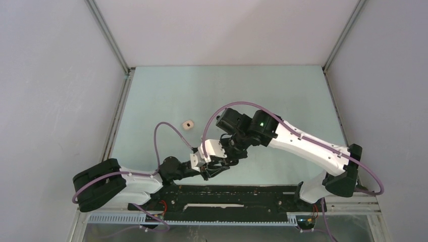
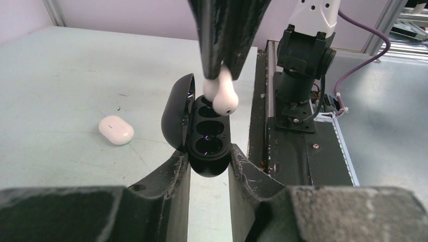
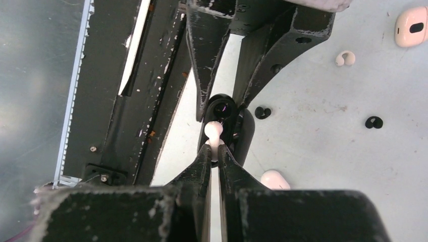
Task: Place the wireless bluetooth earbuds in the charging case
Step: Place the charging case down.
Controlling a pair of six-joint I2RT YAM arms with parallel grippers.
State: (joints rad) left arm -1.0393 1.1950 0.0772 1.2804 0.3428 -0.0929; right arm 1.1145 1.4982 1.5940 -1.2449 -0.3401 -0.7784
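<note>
— What do your pincers have now?

— My left pincer (image 2: 209, 160) is clenched on the black charging case (image 2: 207, 137) at its near end. The lid (image 2: 176, 117) stands open to the left of the fingers. My right pincer (image 3: 214, 150) is clenched on one white earbud (image 2: 224, 98). The earbud hangs just past the tips, over the far socket of the case. I cannot tell if it touches already.

— How will this earbud handle?

— I judge it very light, hard and smooth, so it is slippery. More pressure could shoot it out. I take it by the narrow end, and the round head stays free to enter the socket.

— How many things do you count?

— All are beyond my right pincer. Near the tips lies a black earbud (image 3: 262, 112). Just beside the fingers is a closed white case (image 3: 275, 179). Further off are a cream earbud (image 3: 345, 58) and a second black earbud (image 3: 374, 122). Farthest is a pink case (image 3: 411, 25). With mine, that makes four earbuds and three cases.
</note>
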